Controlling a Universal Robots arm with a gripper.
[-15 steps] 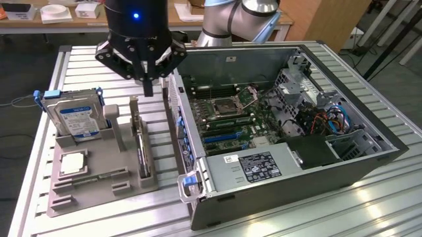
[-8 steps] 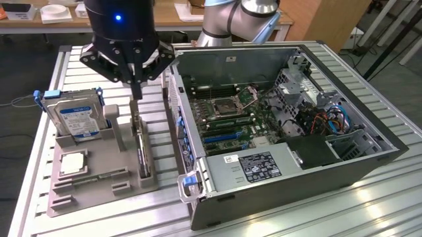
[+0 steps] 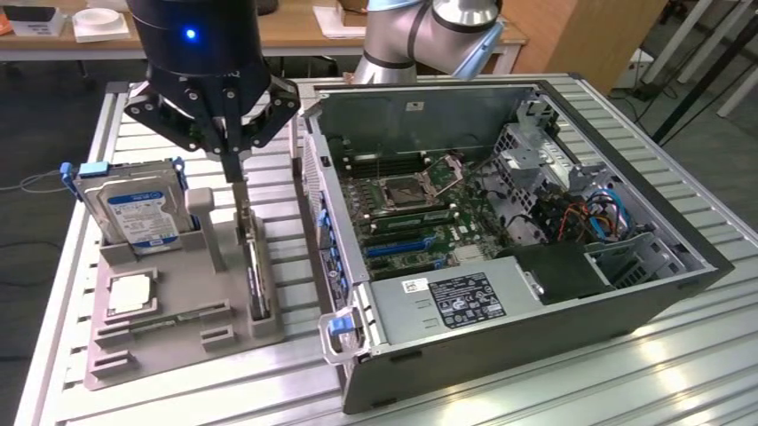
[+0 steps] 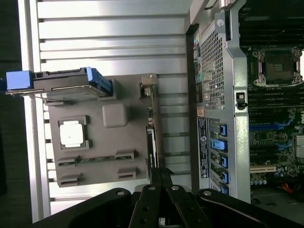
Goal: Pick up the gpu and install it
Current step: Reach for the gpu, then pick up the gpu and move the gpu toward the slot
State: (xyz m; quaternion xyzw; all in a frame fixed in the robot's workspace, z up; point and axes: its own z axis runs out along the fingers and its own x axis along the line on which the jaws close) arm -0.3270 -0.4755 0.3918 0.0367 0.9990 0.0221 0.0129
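We are looking into a robotics lab or test workshop. A silver-and-blue jointed industrial robot arm (image 3: 427, 35) is reaching over a ribbed aluminium-slat worktop (image 3: 663, 364), carrying a black multi-link tool (image 3: 234, 182). An open black desktop computer tower (image 3: 533, 355) is lying on its side there, baring its green motherboard (image 3: 414, 213), beside a grey moulded fixture tray (image 3: 177, 364) that is holding loose computer parts. Behind, long light-wooden desks (image 3: 296, 35) are carrying white boxes (image 3: 101, 22), and dark flooring (image 3: 35, 106) is showing around them.
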